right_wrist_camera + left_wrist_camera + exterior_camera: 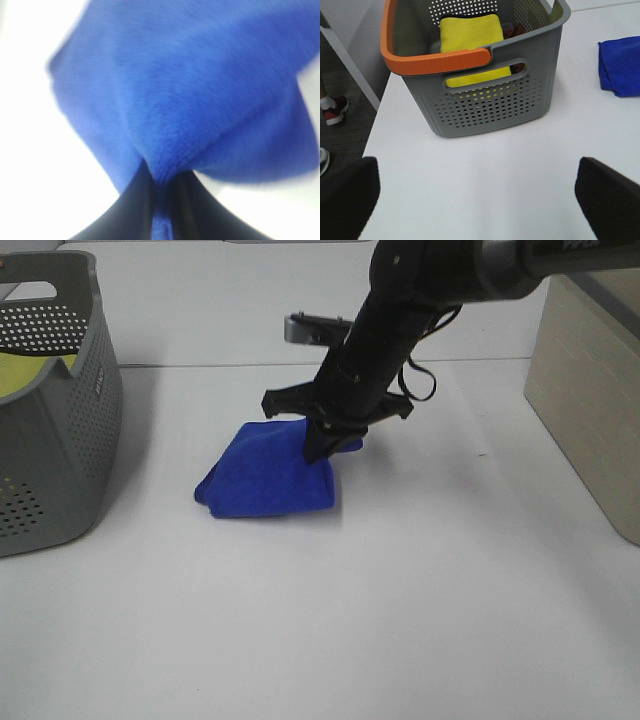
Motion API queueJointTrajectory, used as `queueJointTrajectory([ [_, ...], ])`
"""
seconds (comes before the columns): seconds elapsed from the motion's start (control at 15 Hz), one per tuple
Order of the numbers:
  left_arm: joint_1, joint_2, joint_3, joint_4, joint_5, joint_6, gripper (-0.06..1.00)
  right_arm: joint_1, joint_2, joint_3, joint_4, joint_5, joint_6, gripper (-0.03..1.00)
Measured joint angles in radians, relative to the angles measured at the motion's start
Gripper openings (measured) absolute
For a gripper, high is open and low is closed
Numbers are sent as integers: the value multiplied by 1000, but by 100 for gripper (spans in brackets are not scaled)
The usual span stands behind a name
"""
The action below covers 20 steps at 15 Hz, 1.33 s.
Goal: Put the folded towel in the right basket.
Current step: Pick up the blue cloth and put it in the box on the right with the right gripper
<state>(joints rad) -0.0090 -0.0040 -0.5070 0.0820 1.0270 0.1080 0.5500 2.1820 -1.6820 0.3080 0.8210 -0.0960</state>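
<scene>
The folded blue towel (270,478) lies on the white table near the middle. My right gripper (322,447) reaches down from the upper right and is shut on the towel's right edge, pulling it up into a peak. In the right wrist view the towel (190,95) fills the frame and is pinched between the dark fingers (135,210). The right basket (590,390) is a beige box at the right edge. My left gripper (480,200) is open and empty, facing the grey basket, with the towel's edge (620,67) off to one side.
A grey perforated basket (60,400) with an orange handle (435,60) stands at the left and holds a yellow towel (470,35). A floor drop and a person's shoe (335,110) lie beyond the table's left edge.
</scene>
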Motion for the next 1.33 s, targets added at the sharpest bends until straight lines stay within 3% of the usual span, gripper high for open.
queueJointTrajectory([
  [0.4, 0, -1, 0, 0, 0, 0, 99, -4, -298, 1, 6, 49, -87, 9],
  [0.53, 0, -1, 0, 0, 0, 0, 99, -41, -376, 1, 36, 80, -105, 9],
  [0.93, 0, -1, 0, 0, 0, 0, 99, -418, -498, 1, 193, 154, -157, 9],
  [1.07, 0, -1, 0, 0, 0, 0, 99, -634, -497, 1, 328, 156, -150, 9],
  [1.33, 0, -1, 0, 0, 0, 0, 99, -891, -497, 8, 382, 71, -77, 9],
])
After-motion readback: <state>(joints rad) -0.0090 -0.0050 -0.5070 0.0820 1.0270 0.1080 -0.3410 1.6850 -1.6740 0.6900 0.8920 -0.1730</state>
